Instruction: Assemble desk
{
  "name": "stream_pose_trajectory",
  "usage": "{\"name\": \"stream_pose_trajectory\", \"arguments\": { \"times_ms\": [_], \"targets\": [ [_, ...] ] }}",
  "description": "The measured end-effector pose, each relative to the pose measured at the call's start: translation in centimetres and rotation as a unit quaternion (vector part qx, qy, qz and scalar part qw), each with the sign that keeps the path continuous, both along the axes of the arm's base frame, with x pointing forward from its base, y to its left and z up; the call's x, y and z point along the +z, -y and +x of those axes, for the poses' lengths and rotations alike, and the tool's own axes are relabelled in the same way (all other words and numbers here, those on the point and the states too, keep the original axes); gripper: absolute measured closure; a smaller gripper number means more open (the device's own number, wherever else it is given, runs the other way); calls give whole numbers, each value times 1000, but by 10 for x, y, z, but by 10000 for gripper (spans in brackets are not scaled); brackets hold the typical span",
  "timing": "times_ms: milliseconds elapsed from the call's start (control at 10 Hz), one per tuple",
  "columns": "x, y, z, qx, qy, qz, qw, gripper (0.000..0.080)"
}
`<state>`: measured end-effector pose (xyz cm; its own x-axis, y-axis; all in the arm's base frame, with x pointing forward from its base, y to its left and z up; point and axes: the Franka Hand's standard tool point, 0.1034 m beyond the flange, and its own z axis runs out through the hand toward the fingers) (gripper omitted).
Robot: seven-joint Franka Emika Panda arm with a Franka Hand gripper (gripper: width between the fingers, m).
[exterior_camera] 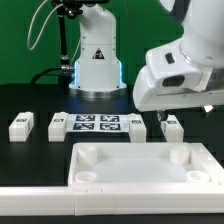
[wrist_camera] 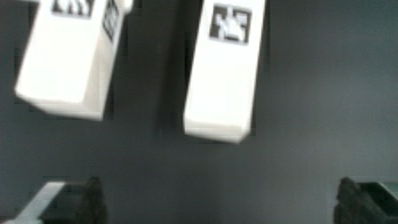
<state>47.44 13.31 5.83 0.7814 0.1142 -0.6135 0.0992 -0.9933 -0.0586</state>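
Desk tabletop: lay rim-up on the dark surface at the front of the exterior view, corner sockets facing up. Sat apart from four loose tagged pieces ranged in a row behind: first leg and second leg toward the exterior view's left, then the marker board, then third leg and fourth leg toward the exterior view's right. As for the gripper: hovered close above the fourth leg, spread wide, clasping nothing. Showed in the wrist view as two dark fingertips far apart, bare surface between, with two white legs lying side by side ahead of them, each bearing a black-and-white tag, neither touched.
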Motion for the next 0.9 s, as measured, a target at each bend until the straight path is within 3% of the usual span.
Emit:
{"name": "stream_pose_trajectory", "arguments": {
  "times_ms": [200,500,700,900],
  "targets": [
    [-7,6,-14,-2,-77,-10,997,150],
    [-9,5,-13,-1,-79,-9,997,150],
    [-23,-4,-27,-22,-108,-36,993,150],
    [-29,-3,-27,-21,-119,-37,992,150]
  ]
}}
